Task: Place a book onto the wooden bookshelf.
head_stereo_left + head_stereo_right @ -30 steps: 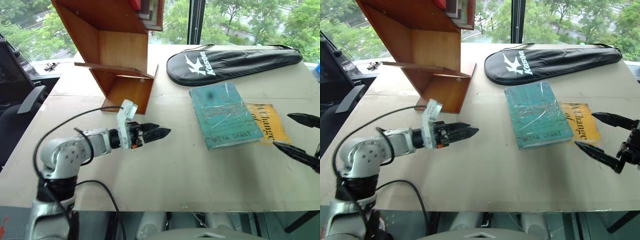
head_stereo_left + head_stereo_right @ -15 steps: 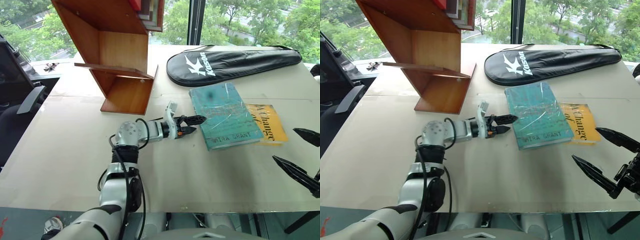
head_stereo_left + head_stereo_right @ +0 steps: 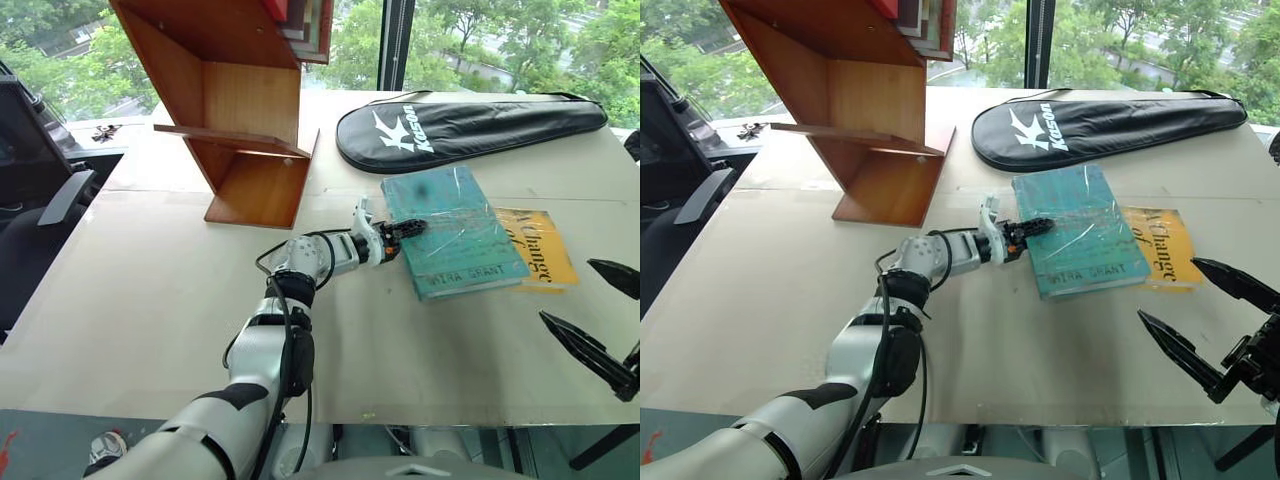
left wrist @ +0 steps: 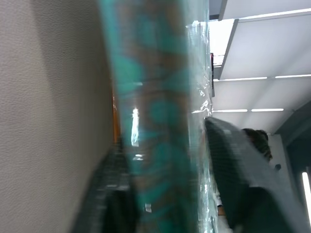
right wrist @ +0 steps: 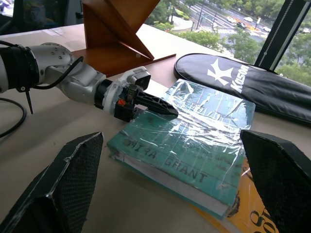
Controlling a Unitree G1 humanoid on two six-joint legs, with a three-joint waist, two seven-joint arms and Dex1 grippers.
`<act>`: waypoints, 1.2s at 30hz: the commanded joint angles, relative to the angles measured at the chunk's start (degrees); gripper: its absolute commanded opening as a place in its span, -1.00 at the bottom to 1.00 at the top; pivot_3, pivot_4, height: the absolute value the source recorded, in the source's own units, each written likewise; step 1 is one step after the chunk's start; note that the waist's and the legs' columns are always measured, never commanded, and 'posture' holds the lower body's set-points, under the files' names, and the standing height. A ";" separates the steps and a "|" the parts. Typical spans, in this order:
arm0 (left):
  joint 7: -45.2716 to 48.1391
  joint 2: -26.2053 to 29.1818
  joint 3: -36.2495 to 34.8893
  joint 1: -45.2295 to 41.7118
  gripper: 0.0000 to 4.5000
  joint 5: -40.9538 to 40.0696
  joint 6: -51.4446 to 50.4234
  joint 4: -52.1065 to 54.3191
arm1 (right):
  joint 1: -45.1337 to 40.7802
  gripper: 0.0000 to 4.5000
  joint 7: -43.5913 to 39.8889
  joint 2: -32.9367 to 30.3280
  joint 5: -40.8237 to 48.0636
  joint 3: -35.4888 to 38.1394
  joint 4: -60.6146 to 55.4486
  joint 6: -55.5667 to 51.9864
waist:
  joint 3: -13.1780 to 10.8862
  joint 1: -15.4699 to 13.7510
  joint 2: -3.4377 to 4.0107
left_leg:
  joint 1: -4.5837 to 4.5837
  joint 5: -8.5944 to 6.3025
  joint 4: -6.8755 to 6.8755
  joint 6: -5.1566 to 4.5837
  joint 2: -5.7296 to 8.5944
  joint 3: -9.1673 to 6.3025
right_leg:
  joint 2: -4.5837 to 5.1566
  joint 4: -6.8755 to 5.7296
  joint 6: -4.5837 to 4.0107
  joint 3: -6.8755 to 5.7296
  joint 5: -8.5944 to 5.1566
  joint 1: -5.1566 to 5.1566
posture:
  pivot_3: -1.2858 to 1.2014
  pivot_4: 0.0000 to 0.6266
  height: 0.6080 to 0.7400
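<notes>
Book [image 3: 452, 233] flat, long axis away from robot, left end effector [image 3: 408, 228] clamping its near-left edge

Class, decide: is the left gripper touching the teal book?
Touching. In the left wrist view the left gripper has one finger on each face of the teal book, clamping its edge.

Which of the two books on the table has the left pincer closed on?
The large teal-green book, pinched at its edge by the left pincer. The yellow book with dark lettering lies partly under it, untouched.
</notes>
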State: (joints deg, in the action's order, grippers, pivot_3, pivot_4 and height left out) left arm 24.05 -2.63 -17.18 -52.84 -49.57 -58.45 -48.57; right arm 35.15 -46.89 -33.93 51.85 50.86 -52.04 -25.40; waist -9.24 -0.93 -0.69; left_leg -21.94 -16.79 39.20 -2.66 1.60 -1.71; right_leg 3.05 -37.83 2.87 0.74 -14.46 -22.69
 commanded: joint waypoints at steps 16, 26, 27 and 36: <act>3.66 30.19 -1.92 3.68 -0.99 -17.47 -22.46 66.34 | -13.85 1.00 1.21 -2.94 3.05 -10.35 10.73 3.48 | -0.12 0.14 -0.09 | -0.07 0.16 -0.07 0.32 -0.12 -0.01 | -0.01 -0.01 -0.02 0.04 0.00 -0.15 | 0.03 -0.52 1.00; 28.92 55.17 21.92 -8.75 -0.99 29.69 34.34 65.64 | -22.58 1.00 -1.37 -3.70 0.15 -16.94 18.20 5.30 | -0.12 0.08 0.06 | 0.04 0.20 -0.26 0.34 0.04 0.03 | 0.02 0.23 -0.07 0.08 -0.01 -0.01 | 0.03 -0.52 1.00; 30.27 56.28 22.62 -10.18 -0.99 31.98 36.79 63.74 | -23.48 1.00 -1.78 -3.70 -0.07 -17.58 18.84 5.50 | -0.13 0.15 0.09 | 0.03 0.20 -0.26 0.33 0.03 0.02 | 0.02 0.21 -0.07 0.08 -0.01 -0.02 | 0.03 -0.52 1.00; 40.31 69.98 31.92 -16.44 -0.99 55.53 44.18 46.35 | -30.42 1.00 -4.65 -4.21 0.12 -18.93 22.97 7.76 | -0.30 0.68 -0.03 | -0.24 0.16 -0.31 0.23 -0.02 0.15 | -0.36 0.11 0.04 0.11 -0.06 -0.43 | 0.03 -0.52 1.00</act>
State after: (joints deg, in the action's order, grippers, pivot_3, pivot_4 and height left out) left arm 62.80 64.58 14.75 -66.93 0.08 -15.37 1.48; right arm 6.51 -50.69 -37.11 50.60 30.49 -28.74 -19.41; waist -9.54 -0.25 -0.72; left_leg -22.22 -16.63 38.91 -2.44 1.58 -1.53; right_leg 2.66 -37.72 2.92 0.82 -14.52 -23.17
